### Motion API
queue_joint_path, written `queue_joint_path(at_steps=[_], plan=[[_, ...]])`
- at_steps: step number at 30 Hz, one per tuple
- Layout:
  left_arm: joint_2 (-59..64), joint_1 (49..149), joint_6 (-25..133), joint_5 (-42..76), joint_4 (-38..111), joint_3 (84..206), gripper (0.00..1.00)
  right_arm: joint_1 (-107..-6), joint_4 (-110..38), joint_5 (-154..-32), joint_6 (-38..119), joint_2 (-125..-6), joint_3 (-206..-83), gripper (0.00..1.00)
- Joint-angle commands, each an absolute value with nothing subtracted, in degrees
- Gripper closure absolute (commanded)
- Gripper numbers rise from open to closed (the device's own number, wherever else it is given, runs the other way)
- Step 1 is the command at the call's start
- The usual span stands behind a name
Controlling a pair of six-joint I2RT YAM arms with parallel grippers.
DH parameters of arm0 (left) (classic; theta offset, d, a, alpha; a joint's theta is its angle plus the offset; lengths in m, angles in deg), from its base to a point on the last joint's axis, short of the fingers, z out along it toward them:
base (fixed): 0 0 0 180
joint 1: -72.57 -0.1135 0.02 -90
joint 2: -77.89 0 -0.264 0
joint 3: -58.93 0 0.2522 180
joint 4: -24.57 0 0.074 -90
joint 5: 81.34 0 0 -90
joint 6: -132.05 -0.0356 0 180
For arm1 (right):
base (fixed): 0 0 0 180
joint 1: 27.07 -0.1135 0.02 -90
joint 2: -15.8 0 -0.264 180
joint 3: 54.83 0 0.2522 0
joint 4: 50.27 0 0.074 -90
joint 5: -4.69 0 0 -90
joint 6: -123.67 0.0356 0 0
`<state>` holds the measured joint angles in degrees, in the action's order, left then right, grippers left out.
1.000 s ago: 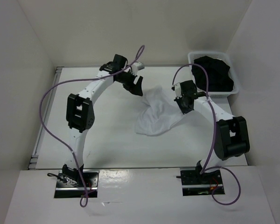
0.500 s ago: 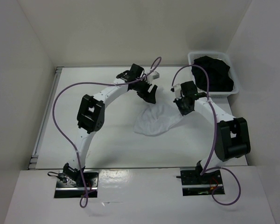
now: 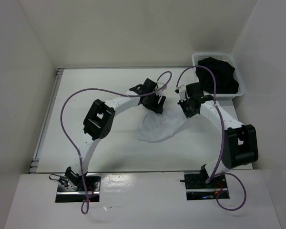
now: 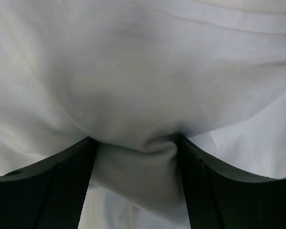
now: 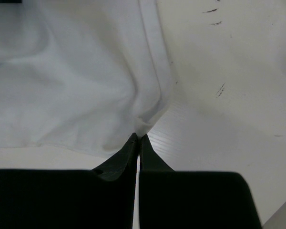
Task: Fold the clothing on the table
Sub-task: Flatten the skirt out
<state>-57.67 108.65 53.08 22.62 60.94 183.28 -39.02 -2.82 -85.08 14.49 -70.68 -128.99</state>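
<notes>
Plain white walls (image 3: pixel 133 28) on 3 sides, even light.

One white garment (image 3: pixel 157 128), one basket (image 3: pixel 199 57), one black bundle (image 3: pixel 220 76), two arms (image 3: pixel 99 125) (image 3: pixel 239 144).

Basket (image 3: pixel 226 97) and walls (image 3: pixel 133 33)
The white basket is set in the far right corner; a black bundle of clothes (image 3: pixel 219 76) is heaped in it; white walls are seen around.
</notes>
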Motion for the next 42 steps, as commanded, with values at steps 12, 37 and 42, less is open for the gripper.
queue_joint_path(at_steps=[12, 37, 42], plan=[[-37.0, 100.3, 55.0, 15.9, 71.8, 153.1, 0.34, -38.7, -3.3, -87.3, 14.1, -70.0, -130.6, 1.0], [-45.4, 90.0, 30.1, 45.0, 75.2, 179.0, 0.21, -38.7, -1.6, -90.7, 13.5, -72.5, -132.7, 1.0], [-50.2, 90.0, 29.6, 45.1, 75.2, 182.0, 0.41, -38.7, -1.6, -89.4, 13.5, -70.5, -131.1, 1.0]])
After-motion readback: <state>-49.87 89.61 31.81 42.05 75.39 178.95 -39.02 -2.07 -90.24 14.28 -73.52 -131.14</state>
